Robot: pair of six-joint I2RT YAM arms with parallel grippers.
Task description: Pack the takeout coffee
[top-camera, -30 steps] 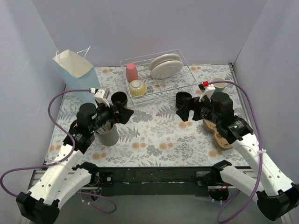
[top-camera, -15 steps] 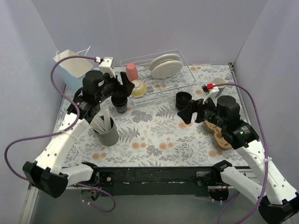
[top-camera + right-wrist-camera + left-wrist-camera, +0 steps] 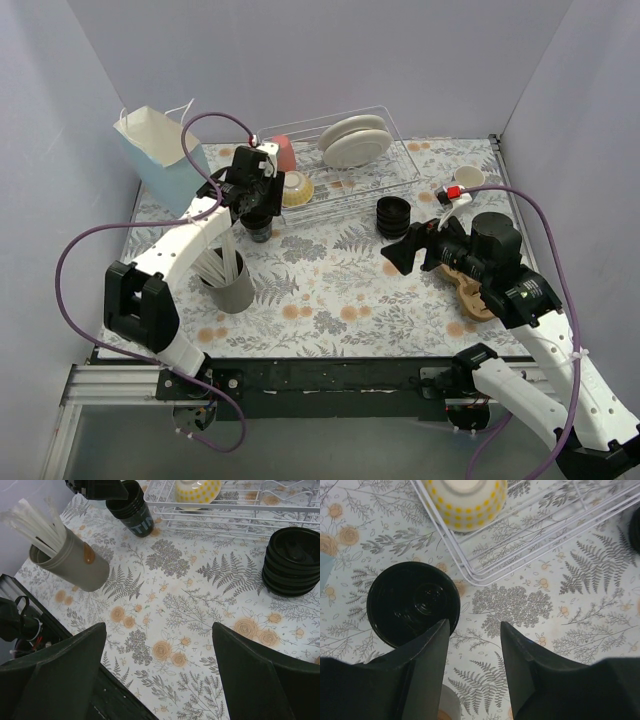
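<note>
My left gripper [image 3: 472,630] is half spread and pinching nothing. The gap between its fingers sits over the floral tablecloth [image 3: 330,290], and one finger [image 3: 427,650] overlaps the rim of a small black disposable cup with an open top. From the wrist view I can't tell whether that finger touches it. The cup stands upright just outside the front left corner of the white wire dish rack [image 3: 385,165]. My right gripper [image 3: 159,630] is spread wide and holds nothing, hovering over bare cloth well in front of the rack's right half. One more open black item, a short ribbed stack [image 3: 392,215], sits just in front of the rack's right end; I can't count its layers. The rack holds one pink cup [image 3: 284,153], one yellow-dotted white bowl [image 3: 295,187] and two cream plates [image 3: 352,140] on edge. One light blue paper bag with handles [image 3: 160,160] stands left of the rack. One grey metal cup full of white sticks [image 3: 232,285] stands in front of the rack's left end, well apart from it. One white mug [image 3: 468,178] is right of the rack. One tan cup carrier [image 3: 470,295] lies in front of the mug, partly under my right arm.
</note>
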